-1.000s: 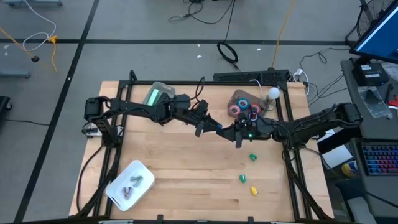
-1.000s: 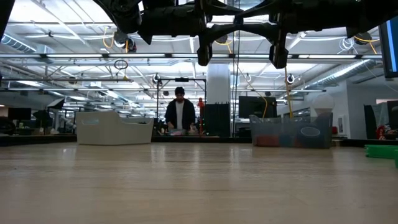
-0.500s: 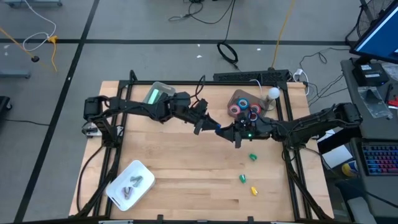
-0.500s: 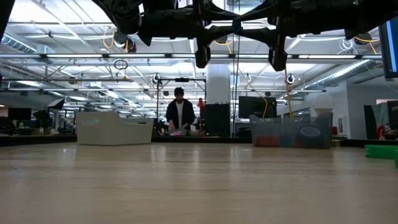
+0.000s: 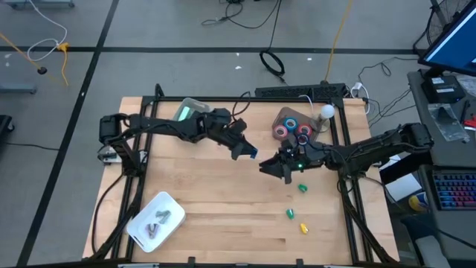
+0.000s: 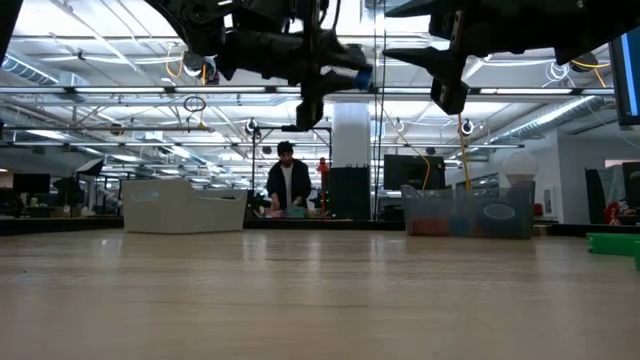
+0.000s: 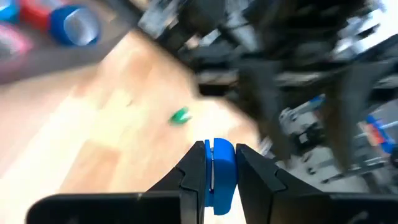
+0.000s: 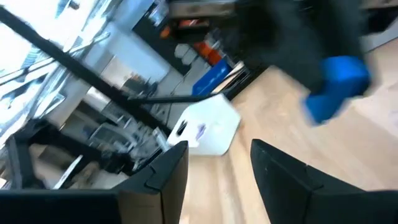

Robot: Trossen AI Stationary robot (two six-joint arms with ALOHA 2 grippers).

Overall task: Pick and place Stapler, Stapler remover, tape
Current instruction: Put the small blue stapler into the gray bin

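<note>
Two dark arms met over mid-table in the high view: the left gripper pinched a small blue object, while the right gripper stood parted and empty just beside it. The tape rolls sat in their clear bin.

The left wrist view confirmed that pinch.

Green pieces remained loose; much was probably left.

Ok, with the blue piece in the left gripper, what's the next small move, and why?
Probably draw the left gripper back toward its own side, away from the right gripper. The left gripper is clamped on the blue piece, while the right gripper stands open and empty close beside it, above the table. The left arm alone carries the piece, and it likely needs clearance before carrying it off.
</note>
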